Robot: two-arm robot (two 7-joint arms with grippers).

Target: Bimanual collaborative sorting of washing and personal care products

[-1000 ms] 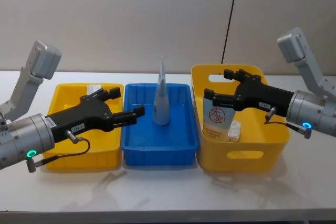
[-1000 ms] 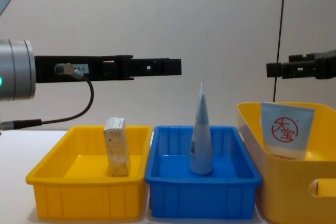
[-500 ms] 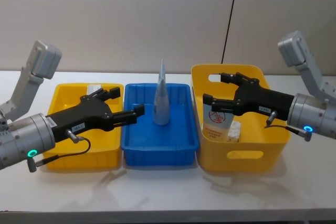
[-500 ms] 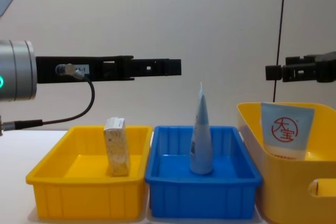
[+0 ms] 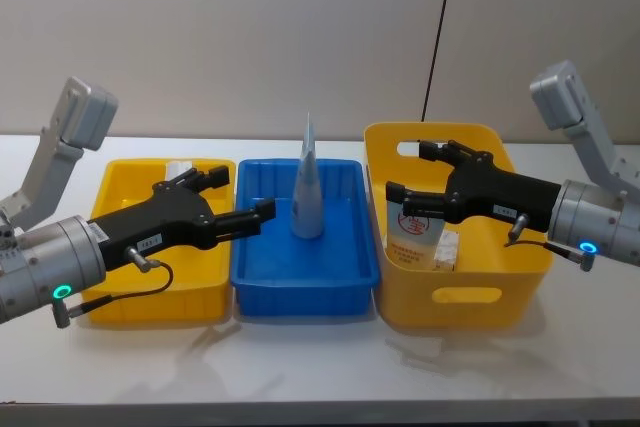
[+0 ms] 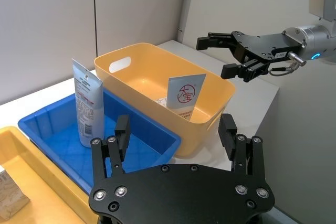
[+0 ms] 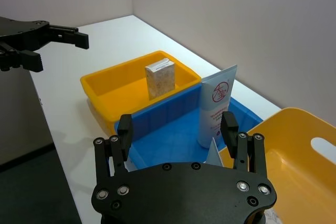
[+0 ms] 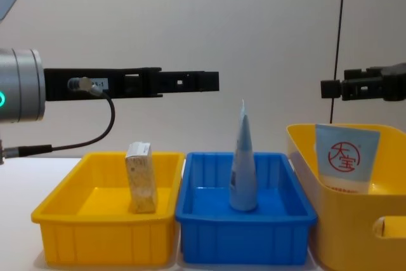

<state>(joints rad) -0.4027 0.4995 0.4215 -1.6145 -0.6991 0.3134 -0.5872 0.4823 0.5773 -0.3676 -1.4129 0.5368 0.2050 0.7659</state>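
A pale-blue pouch (image 5: 308, 185) stands upright in the blue tray (image 5: 300, 272), also seen in the chest view (image 8: 243, 166). A second pouch with a red round logo (image 5: 414, 234) leans in the yellow basket (image 5: 465, 295), next to a small whitish pack (image 5: 448, 249). A beige wrapped pack (image 8: 141, 178) stands in the yellow tray (image 8: 101, 233). My left gripper (image 5: 243, 195) hovers open over the seam between the yellow and blue trays. Open too, my right gripper (image 5: 408, 171) hangs just above the logo pouch in the basket.
The yellow tray, blue tray and yellow basket sit side by side on a white table (image 5: 320, 367). A wall rises close behind them, with a dark seam (image 5: 438, 32) running down it. There is free table in front of the containers.
My right gripper has shifted a little, still close to the logo pouch in the basket. The left arm and all the products have stayed put.
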